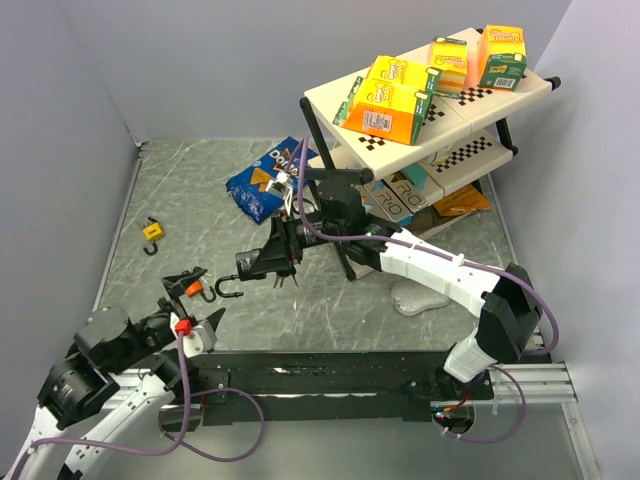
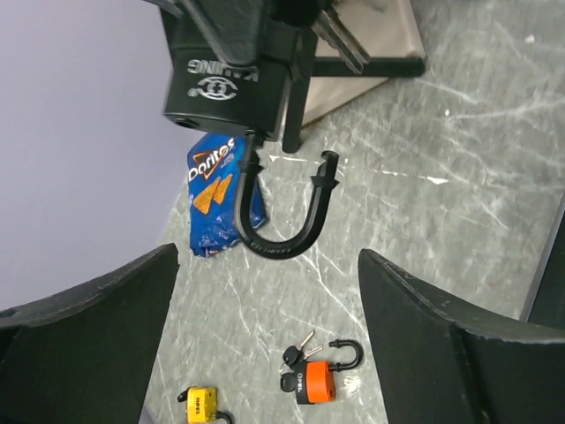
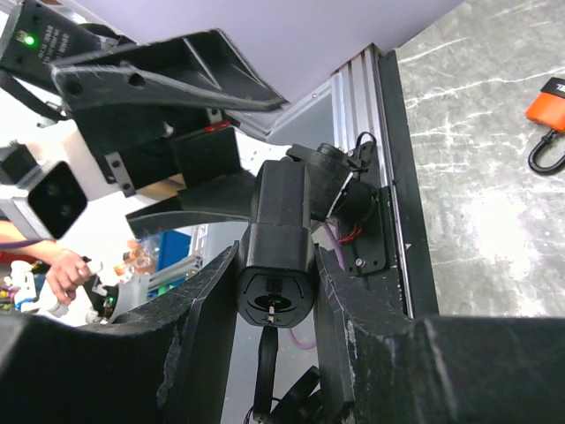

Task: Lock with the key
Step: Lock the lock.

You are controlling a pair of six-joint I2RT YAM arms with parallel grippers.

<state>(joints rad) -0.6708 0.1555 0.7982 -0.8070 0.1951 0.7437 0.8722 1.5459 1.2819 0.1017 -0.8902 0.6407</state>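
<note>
My right gripper is shut on the body of a black padlock, held in the air over the table's middle. The padlock's shackle stands open, one end free. A key sits in the keyhole, with its black head hanging; silver keys show beside the body. My left gripper is open just below the shackle, with nothing between its fingers. In the top view the left gripper is next to the shackle.
An orange padlock with keys and an open shackle lies on the table under my left gripper. A yellow padlock lies to its left. A blue chip bag and a shelf rack with boxes stand behind.
</note>
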